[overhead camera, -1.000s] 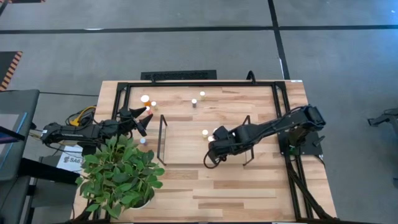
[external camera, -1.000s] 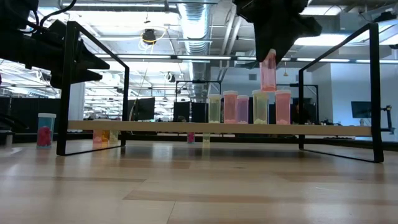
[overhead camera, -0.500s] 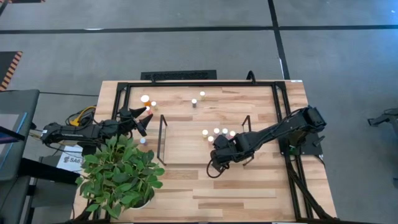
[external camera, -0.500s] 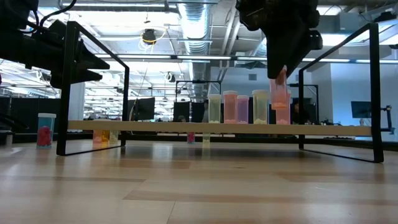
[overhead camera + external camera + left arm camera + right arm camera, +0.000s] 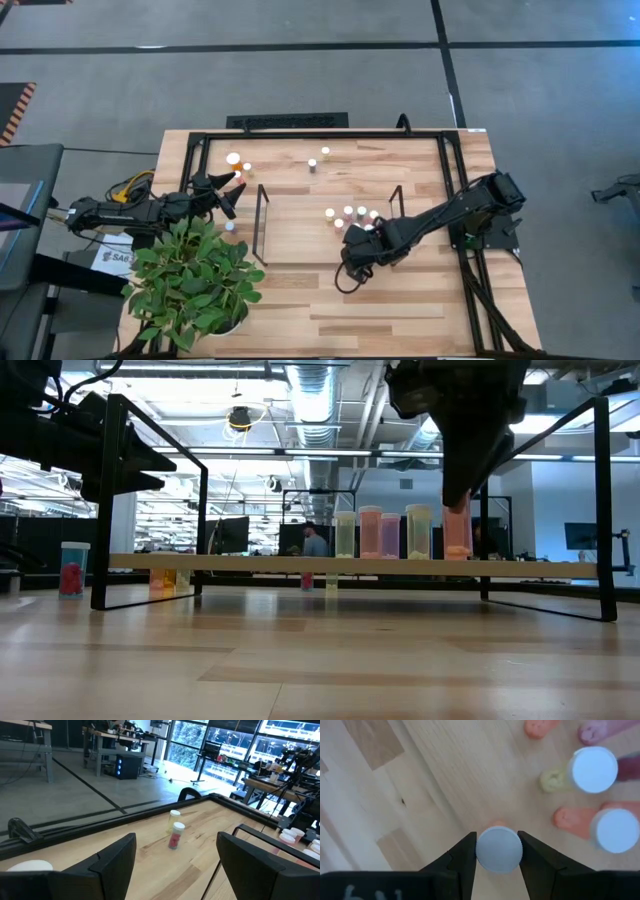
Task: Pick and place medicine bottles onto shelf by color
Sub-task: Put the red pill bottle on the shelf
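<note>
On light-wood shelf [image 5: 300,225], right tool [image 5: 498,851] gripping white cap of small orange bottle [image 5: 457,532], lowering it beside same-coloured row for colour grouping. Left tool [image 5: 228,190] waiting open at worktop's left edge.

Floor [image 5: 300,80]: grey concrete around the table, crossed by dark lines.
Ceiling [image 5: 320,400]: exposed silver ducts and pipes above the table, with strip lights.
Windows [image 5: 200,750]: a glazed wall beyond the table's far edge.
Furniture: desks [image 5: 30,727] and workbenches stand on the floor past the table.
Plant [image 5: 195,285]: leafy green, at the table's corner.
Person [image 5: 314,541]: far behind the table.
</note>
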Controlling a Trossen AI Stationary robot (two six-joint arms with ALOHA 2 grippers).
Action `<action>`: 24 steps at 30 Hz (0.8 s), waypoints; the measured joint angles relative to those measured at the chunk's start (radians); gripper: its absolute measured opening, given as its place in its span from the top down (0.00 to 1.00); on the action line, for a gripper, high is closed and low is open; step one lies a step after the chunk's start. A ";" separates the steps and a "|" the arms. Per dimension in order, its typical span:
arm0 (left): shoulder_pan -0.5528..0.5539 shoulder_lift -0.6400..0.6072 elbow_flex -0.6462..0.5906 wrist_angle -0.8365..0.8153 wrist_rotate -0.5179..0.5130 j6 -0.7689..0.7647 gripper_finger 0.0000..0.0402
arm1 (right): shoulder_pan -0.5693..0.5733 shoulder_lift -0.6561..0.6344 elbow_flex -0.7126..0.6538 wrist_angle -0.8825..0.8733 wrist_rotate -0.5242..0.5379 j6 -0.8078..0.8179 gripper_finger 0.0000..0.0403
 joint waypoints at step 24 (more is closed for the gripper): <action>0.000 0.000 0.000 0.000 0.000 0.000 0.34 | -0.004 -0.004 -0.058 0.011 0.053 -0.094 0.51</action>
